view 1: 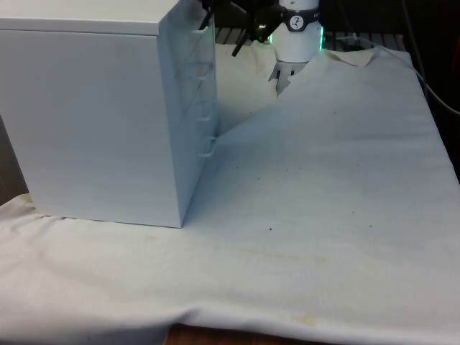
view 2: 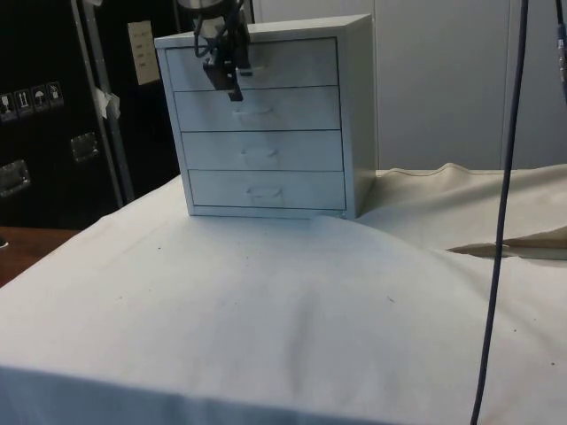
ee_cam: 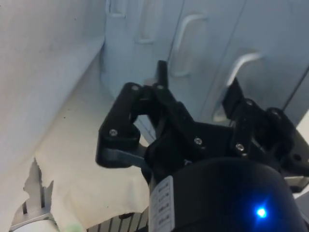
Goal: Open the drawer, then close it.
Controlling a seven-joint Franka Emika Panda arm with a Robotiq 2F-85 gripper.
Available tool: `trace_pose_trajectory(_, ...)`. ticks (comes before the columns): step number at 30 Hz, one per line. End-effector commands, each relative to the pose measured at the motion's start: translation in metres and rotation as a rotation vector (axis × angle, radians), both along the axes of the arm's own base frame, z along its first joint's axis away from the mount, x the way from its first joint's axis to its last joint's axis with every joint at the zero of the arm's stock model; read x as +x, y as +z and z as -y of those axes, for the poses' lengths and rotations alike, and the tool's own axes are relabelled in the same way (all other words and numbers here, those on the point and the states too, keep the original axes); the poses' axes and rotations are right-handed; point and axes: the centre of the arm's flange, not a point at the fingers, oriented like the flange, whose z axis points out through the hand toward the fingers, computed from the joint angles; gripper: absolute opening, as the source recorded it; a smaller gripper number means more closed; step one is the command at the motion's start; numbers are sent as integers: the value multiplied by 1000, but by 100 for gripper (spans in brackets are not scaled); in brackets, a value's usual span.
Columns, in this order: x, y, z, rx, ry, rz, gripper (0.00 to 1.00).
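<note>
- A pale paper sheet [view 2: 143, 51] hangs on the dark cabinet beside the chest of drawers [view 2: 266, 119], but its words are too small to read.
- Small white sticker signs [view 2: 31, 97] sit on the dark cabinet further from the chest. I can't read them.
- The chest of drawers is white and boxy with a flat top. It stands on the bench [view 2: 266, 301], which is covered by a white cloth [view 1: 323, 180] with some wrinkles.
- From the side I count four drawers, stacked one over the other.
- The top drawer [view 2: 283, 64] is at the top of the chest. Its front lines up flat with the other fronts, so it looks shut.
- Each of the three lower drawers has one small curved white handle [view 2: 263, 190] in the middle.
- There is one black hand [view 2: 232, 75]. It is right in front of the top drawer, near the edge between the top drawer and the second drawer [view 2: 292, 108].
- In the wrist view, its two fingers [ee_cam: 161, 79] are spread apart, one on each side of a curved handle [ee_cam: 241, 65]. They are not squeezing it, and I can't tell if they touch it.
- The hand holds nothing.
- A dark cable [view 2: 500, 221] hangs down, well apart from the chest.
</note>
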Motion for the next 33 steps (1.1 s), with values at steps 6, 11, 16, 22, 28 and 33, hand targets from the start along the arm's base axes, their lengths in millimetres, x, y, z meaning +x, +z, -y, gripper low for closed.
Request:
trace_pose_trajectory(6,0,-2,-2,1,1,0,26)
trace_pose_trajectory(11,0,1,-5,0,0,-1,8)
trace_pose_trajectory(16,0,16,-18,1,-10,6,0)
trace_pose_trajectory(22,1,23,-31,-1,-15,6,0)
trace_pose_trajectory(28,2,22,-42,-2,-15,8,0)
trace_pose_trajectory(33,2,24,-62,-5,-20,8,0)
